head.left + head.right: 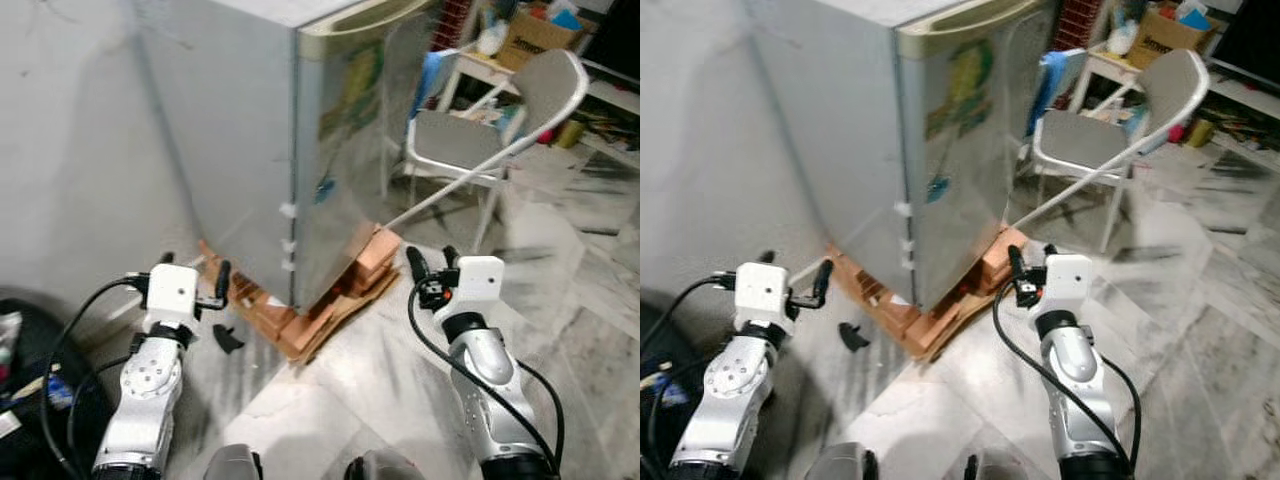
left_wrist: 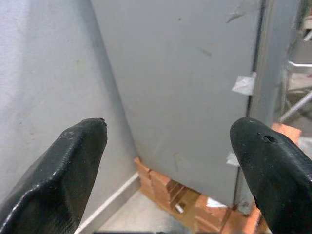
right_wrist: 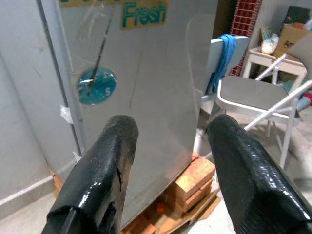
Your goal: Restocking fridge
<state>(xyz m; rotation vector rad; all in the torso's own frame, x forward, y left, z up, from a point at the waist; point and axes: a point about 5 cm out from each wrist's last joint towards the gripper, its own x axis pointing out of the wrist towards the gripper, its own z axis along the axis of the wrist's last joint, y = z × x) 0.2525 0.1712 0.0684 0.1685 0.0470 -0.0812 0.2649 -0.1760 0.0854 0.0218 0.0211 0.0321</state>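
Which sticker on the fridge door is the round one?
The teal sticker low on the fridge door, near its hinge-side edge. It is a disc, while the sticker above it is a yellow patch with the word "Fresh".

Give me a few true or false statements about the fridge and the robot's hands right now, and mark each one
1. The fridge door is shut. True.
2. The fridge stands directly on the floor. False: it sits on bricks and cardboard.
3. The right hand grips a bottle. False: it is open and empty.
4. The left hand is open, near the fridge's side. True.
5. A folding chair stands beyond the fridge. True.
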